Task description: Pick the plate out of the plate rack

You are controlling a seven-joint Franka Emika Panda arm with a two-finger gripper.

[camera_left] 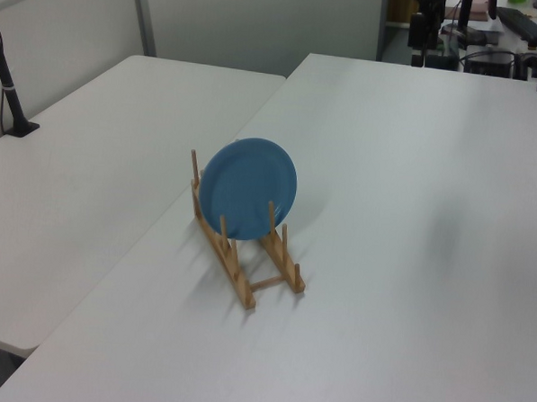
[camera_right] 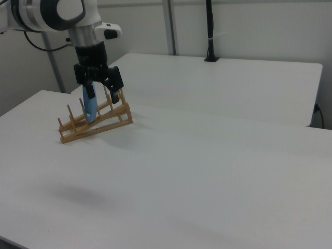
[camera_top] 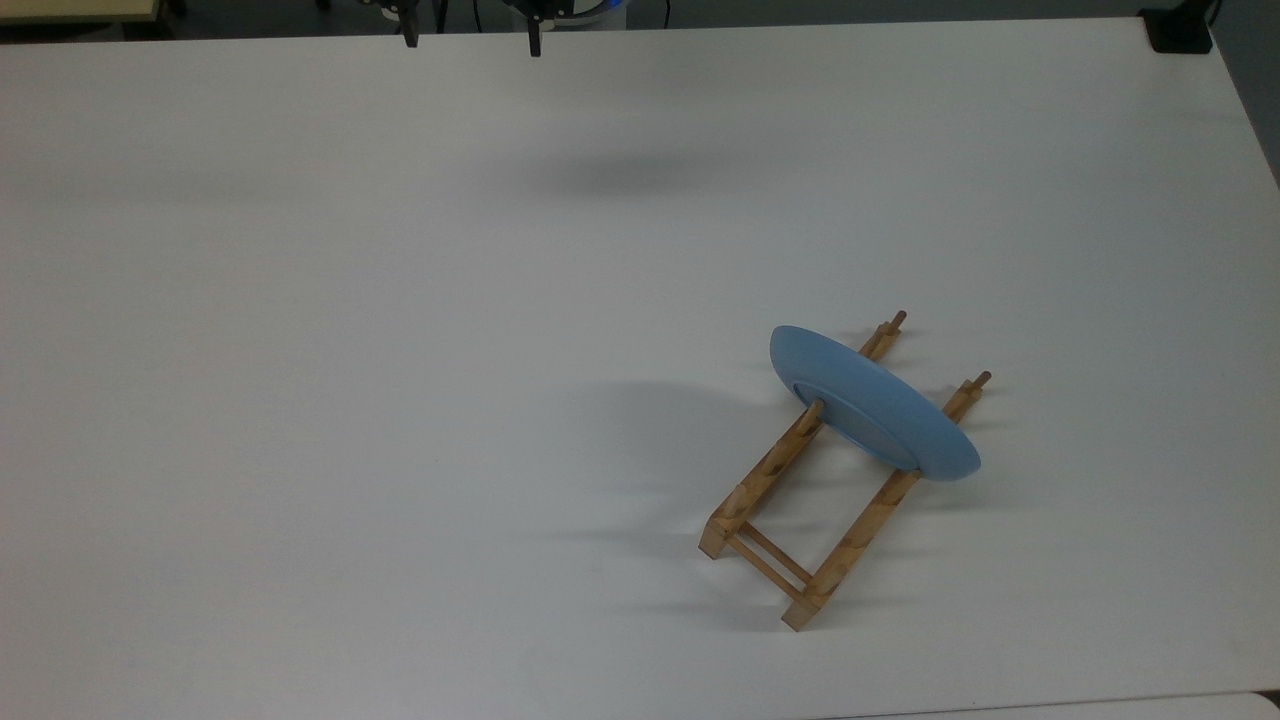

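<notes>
Currently plate [camera_top: 872, 402] stood on edge in plate rack [camera_top: 800, 500], leaned between upright pegs so rim is kept exposed for grasp. Rack rested on white bench [camera_top: 400, 400]. Pincer [camera_top: 472, 40] held well apart from rack, fingers spread, nothing clamped.

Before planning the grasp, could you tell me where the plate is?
The plate stands on edge in the plate rack, lower right in the top view.

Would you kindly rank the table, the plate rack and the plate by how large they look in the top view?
1. Table, by far the largest.
2. Plate rack, longer than the plate is wide.
3. Plate, seen nearly edge-on, so it looks smallest.
</notes>
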